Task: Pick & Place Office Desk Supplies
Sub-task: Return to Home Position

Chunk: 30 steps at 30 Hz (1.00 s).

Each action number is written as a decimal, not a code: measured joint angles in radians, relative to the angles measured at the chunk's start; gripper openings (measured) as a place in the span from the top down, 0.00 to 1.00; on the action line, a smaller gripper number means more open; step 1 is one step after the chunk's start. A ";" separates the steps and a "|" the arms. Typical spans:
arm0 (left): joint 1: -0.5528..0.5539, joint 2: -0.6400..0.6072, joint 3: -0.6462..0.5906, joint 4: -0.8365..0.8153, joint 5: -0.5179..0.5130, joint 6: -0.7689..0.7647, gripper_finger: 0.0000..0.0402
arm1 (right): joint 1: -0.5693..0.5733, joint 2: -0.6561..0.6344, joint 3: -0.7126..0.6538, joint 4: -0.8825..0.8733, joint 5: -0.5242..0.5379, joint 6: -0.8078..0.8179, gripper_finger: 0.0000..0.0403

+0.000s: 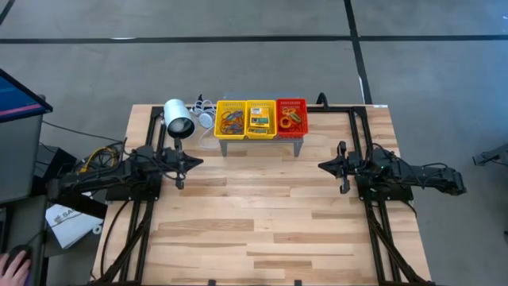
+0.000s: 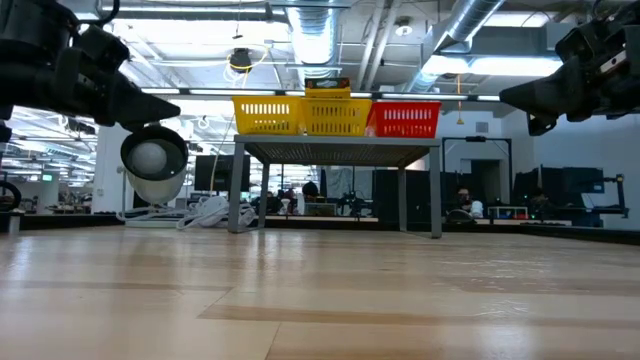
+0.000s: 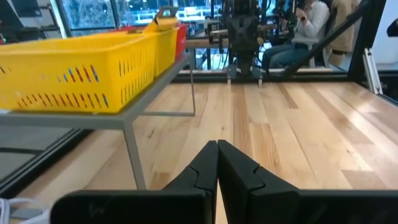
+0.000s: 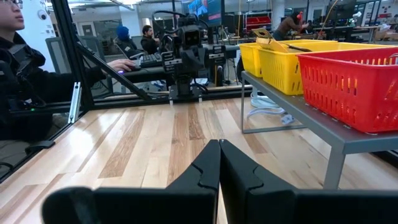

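Three small baskets sit side by side on a grey metal stand [image 1: 262, 141] at the table's far edge. The left yellow basket [image 1: 231, 119] holds blue and orange-red rubber bands, the middle yellow basket [image 1: 260, 118] holds crayon boxes, and the red basket [image 1: 291, 117] holds small oval rings. My left gripper [image 1: 197, 162] hovers shut above the table's left half, pointing right. My right gripper [image 1: 323, 165] hovers shut above the right half, pointing left. Neither holds anything.
A white cylindrical lamp [image 1: 179, 119] with a white cord [image 1: 205, 119] stands left of the stand. The wooden tabletop [image 1: 262, 214] between the arms and toward the near edge is bare. Black frame rails [image 1: 359, 127] run along both sides. People sit beyond the table.
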<state>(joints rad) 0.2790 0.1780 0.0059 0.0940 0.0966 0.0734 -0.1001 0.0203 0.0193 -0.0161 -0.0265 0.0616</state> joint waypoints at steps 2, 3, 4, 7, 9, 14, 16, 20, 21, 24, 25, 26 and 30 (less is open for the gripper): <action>0.000 0.015 0.000 0.000 0.000 0.000 0.99 | 0.000 0.000 0.000 0.000 0.000 0.000 1.00; 0.000 0.022 0.000 0.000 0.000 0.000 0.99 | 0.000 0.000 0.000 0.000 0.000 0.000 1.00; 0.000 0.028 0.000 0.000 0.000 0.000 0.99 | 0.000 0.000 0.000 0.000 0.000 0.000 1.00; 0.000 0.044 0.000 0.000 0.000 0.000 0.99 | 0.000 0.000 0.000 0.000 0.000 0.000 1.00; 0.000 0.053 0.000 0.000 0.000 0.000 0.99 | 0.000 0.000 0.000 0.000 0.000 0.000 1.00; 0.000 0.067 0.000 0.001 0.000 0.000 0.99 | 0.000 0.000 0.000 0.000 0.000 0.000 1.00; 0.000 0.067 0.000 0.000 0.001 0.000 0.99 | 0.000 0.000 0.000 0.000 0.000 0.000 1.00; 0.000 0.067 0.000 0.001 0.001 0.000 0.99 | 0.000 0.000 0.000 0.000 0.000 0.000 1.00; 0.000 0.067 0.000 0.001 0.001 0.000 0.99 | 0.000 0.000 0.000 0.000 0.000 0.000 1.00; 0.000 0.067 0.000 0.001 0.001 0.000 0.99 | 0.000 0.000 0.000 0.000 0.000 0.000 1.00; 0.000 0.066 0.000 0.000 0.001 0.000 0.99 | 0.000 0.000 0.000 0.000 0.000 0.000 1.00; 0.000 0.066 0.000 0.000 0.001 0.000 0.99 | 0.000 0.000 0.000 0.000 0.000 0.000 1.00; 0.000 0.066 0.000 0.000 0.001 0.000 0.99 | 0.000 0.000 0.000 0.000 0.000 0.000 1.00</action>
<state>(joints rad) 0.2790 0.2443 0.0063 0.0944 0.0975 0.0731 -0.0998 0.0200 0.0193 -0.0158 -0.0263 0.0614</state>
